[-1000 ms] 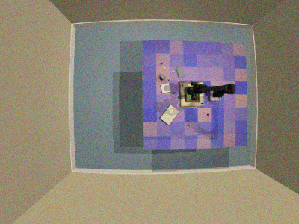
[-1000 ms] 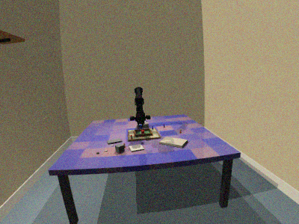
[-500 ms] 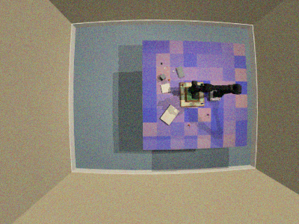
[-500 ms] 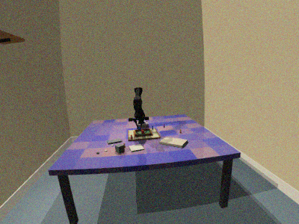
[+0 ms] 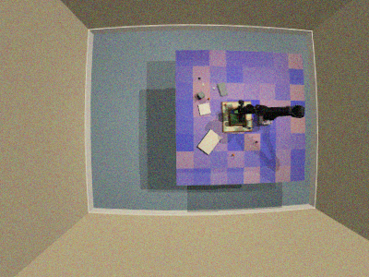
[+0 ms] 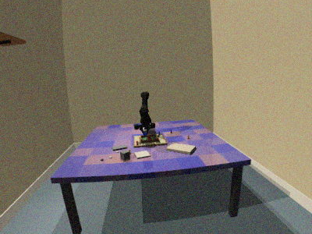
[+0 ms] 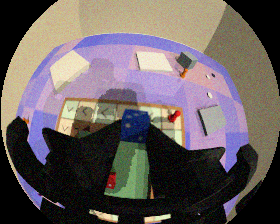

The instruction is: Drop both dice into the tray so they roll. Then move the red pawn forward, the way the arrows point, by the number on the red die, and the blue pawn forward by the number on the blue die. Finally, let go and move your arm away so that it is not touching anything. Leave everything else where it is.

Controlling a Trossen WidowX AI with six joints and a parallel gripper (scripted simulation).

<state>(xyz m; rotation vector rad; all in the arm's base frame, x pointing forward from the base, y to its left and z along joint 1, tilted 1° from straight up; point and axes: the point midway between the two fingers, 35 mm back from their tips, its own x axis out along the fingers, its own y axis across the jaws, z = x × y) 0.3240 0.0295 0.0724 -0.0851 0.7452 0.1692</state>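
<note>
Blue die (image 7: 134,126) pinched btwn gripper (image 7: 134,136) fingers, held over green tray (image 7: 130,171) at centre of game board (image 5: 227,118), red die (image 7: 111,180) lying in tray, red pawn (image 7: 174,116) on board's arrow track, white card (image 5: 204,108) nearby on table (image 5: 281,162).

The table (image 6: 164,161) has a purple-and-pink checkered top — at its middle lies the game board (image 6: 150,141), with a white book (image 6: 181,148), card (image 6: 142,154) and grey cube (image 6: 125,154) lower down the frame.
</note>
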